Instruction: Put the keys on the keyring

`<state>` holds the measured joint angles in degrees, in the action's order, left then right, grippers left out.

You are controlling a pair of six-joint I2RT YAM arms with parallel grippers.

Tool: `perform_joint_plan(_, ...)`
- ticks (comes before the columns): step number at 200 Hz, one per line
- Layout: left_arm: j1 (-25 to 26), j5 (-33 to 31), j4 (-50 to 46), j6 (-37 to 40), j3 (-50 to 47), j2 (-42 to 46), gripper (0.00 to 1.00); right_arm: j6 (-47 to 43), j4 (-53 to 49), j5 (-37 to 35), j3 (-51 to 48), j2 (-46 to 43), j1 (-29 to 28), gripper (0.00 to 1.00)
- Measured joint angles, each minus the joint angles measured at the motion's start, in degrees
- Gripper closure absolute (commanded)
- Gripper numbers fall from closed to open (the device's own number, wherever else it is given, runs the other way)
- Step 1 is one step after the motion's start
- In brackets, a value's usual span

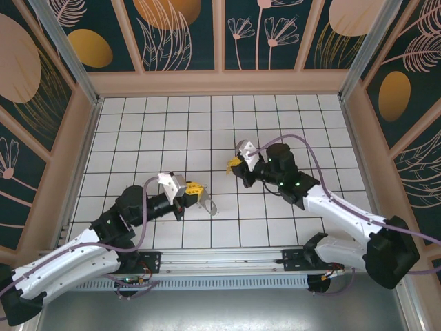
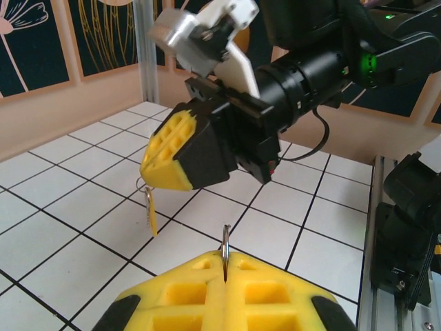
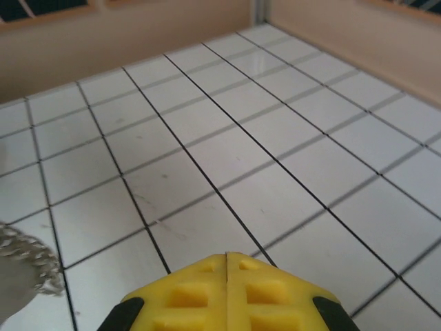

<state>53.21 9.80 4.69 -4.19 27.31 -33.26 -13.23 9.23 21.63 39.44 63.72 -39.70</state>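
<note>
Presently both jaw pairs are fully closed, each on a part; threading may miss.
The left gripper (image 2: 225,267) pinches the keyring (image 2: 225,241) edge-on at its tips; the yellow-headed key (image 2: 150,212) dangles below the right gripper (image 2: 167,160), free to swing.

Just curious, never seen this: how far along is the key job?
Nothing looks joined yet. The left hand pinches a thin metal ring; the right hand dangles a yellow-headed key apart from it. Threading that key on is left.
</note>
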Motion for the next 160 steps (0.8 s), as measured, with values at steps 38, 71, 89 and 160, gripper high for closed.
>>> perform_joint_plan(38, 0.0, 0.5, -1.8, 0.1, 1.7, -0.5, 1.00, 0.0, 2.6, 4.1, -1.2, -4.8, -1.7, 1.00)
perform_joint_plan(71, 0.0, 2.4, -2.4, 1.1, 2.7, -1.6, 1.00, -0.4, 4.4, 7.7, -3.7, -9.7, -4.2, 1.00)
perform_joint_plan(89, 0.0, 3.3, -3.4, 1.6, 3.3, -2.1, 1.00, -0.5, 4.8, 8.9, -4.4, -11.2, -5.4, 1.00)
perform_joint_plan(160, 0.0, 7.6, -5.1, 2.7, 4.3, -2.4, 1.00, -1.5, 5.2, 13.2, -6.7, -17.0, -10.1, 1.00)
